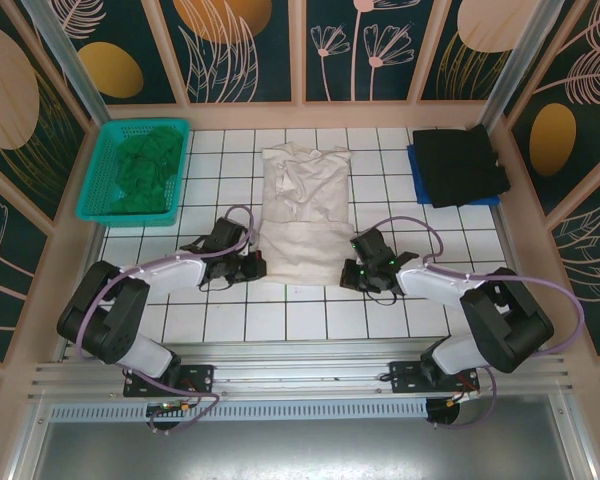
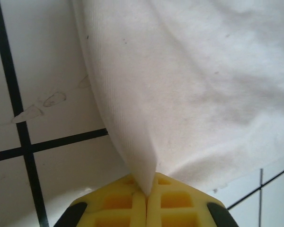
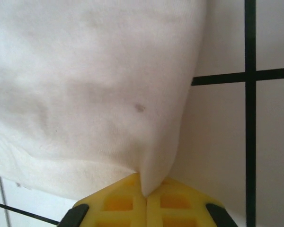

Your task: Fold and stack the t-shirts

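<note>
Arms, pair — elbows out, forearms angled inward.
Left gripper (image 1: 252,266) at 8 o'clock, right gripper (image 1: 351,272) at 4 — both clamped on cream-white t-shirt (image 1: 302,200).

The white tiled table (image 1: 310,320) carries a teal plastic mesh basket (image 1: 126,215) far left, a cream-white cloth t-shirt (image 1: 302,215) centre, and a flat blue sheet (image 1: 415,175) far right.

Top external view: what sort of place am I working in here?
Likely a purpose-built robot test booth, not a home: a white tiled table, leaf-print wall panels boxing it in, and an aluminium rail along the near edge.
</note>
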Tool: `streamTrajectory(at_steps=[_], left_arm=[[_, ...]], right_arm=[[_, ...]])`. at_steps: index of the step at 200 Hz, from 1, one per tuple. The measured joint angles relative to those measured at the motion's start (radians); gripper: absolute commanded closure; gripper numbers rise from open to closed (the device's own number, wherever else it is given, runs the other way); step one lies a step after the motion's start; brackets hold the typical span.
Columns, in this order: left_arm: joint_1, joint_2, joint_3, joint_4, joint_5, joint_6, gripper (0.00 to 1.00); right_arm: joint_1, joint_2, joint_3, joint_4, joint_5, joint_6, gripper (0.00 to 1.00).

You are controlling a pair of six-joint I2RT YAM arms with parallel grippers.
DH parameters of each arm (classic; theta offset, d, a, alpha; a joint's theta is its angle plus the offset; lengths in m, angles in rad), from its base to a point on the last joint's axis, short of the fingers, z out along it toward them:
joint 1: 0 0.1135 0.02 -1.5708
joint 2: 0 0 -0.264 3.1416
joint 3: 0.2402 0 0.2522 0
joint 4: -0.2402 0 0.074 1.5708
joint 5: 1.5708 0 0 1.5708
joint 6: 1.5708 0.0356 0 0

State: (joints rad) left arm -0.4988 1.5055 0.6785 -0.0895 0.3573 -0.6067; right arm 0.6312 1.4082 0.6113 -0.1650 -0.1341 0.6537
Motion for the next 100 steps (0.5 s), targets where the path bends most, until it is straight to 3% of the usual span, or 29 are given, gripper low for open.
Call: streamTrajectory(at_steps=[72,100], left_arm=[[-0.009,-0.252,-0.075,-0.06,0.003,-0.038,1.0],[-0.012,-0.296,-0.031,-0.109,0.0,-0.054,1.0]], right_arm=[[0.05,-0.26,0.008,-0.088,0.01,0.02,1.0],[0.051,-0.283,0.105,-0.17,0.019,0.01,1.0]])
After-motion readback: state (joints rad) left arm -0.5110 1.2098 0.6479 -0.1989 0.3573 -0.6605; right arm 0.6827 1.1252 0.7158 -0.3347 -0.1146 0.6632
